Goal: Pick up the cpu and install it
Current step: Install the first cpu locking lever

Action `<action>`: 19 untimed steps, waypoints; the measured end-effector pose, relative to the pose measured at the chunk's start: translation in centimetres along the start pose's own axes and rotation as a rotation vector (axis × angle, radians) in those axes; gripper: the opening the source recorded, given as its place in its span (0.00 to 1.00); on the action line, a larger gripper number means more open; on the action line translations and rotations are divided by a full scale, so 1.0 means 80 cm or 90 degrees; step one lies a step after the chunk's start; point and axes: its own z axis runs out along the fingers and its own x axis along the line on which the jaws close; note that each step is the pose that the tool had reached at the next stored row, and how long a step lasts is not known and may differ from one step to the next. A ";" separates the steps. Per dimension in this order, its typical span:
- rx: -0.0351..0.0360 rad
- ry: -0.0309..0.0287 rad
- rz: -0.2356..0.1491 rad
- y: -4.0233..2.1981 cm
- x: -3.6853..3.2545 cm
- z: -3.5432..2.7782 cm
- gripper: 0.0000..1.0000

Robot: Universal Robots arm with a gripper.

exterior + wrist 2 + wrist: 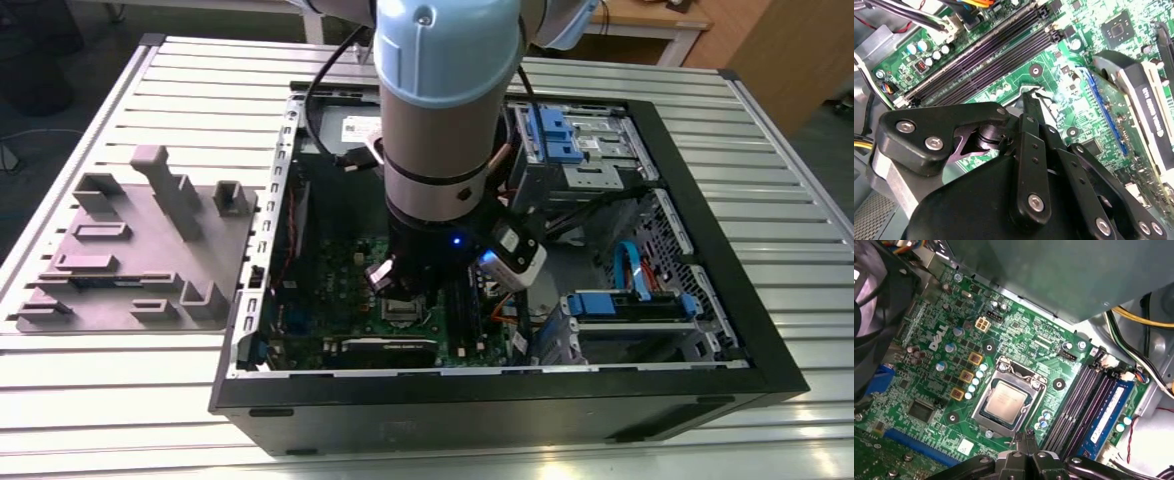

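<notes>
Cpu lying flat in the socket, pale metal top facing up, ringed by the metal frame. Square, so no long axis to tell; sides lined up with the frame and roughly parallel to the memory slots just beside the socket. Row of small yellow squares on the socket's other side.

All set on the green board, inside the open black case, in the half toward the exterior view's left and toward the near wall.

Gripper just beside one corner of the socket, apart from the cpu, fingers pinched together with nothing between them. Same clenched tips in the second wrist view, over the board near the slots.

Arm standing upright into the case. Case on a slatted metal table; grey moulded tray on the table to the exterior view's left, well apart from the case's inside.
</notes>
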 end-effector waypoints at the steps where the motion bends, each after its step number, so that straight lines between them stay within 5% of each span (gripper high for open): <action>1: 0.0003 -0.0007 0.000 0.0010 0.0009 0.0000 0.10; 12: 0.0063 -0.0125 0.000 0.0129 0.0141 -0.0017 0.10; 19: 0.0064 -0.0126 0.000 0.0124 0.0133 -0.0246 0.10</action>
